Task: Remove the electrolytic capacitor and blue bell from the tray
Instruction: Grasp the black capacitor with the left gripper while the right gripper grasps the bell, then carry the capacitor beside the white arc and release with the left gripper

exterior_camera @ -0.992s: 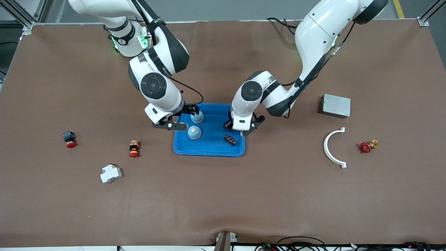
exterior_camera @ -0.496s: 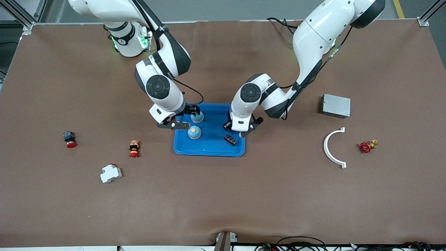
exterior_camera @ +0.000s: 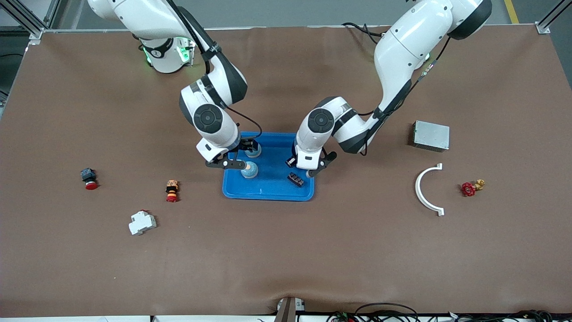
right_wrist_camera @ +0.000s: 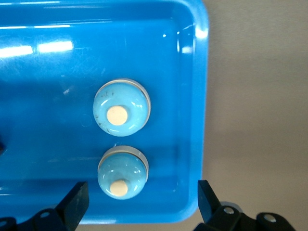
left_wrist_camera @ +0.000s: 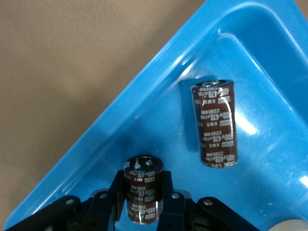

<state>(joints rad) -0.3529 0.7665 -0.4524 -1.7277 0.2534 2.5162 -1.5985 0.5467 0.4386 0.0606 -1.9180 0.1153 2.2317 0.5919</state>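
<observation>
Left gripper (left_wrist_camera: 142,191) has its jaws closed on an upright electrolytic capacitor (left_wrist_camera: 142,185) inside the tray (left_wrist_camera: 159,110), near its corner; a second capacitor (left_wrist_camera: 215,124) lies just past the fingertips, untouched. Right gripper (right_wrist_camera: 139,199) hangs over the tray with jaws wide, straddling one blue bell (right_wrist_camera: 122,174); the other bell (right_wrist_camera: 121,107) sits just ahead of it. Step in hand looks like grasp. Next: left lifts straight up clear of the rim, right descends and closes
</observation>
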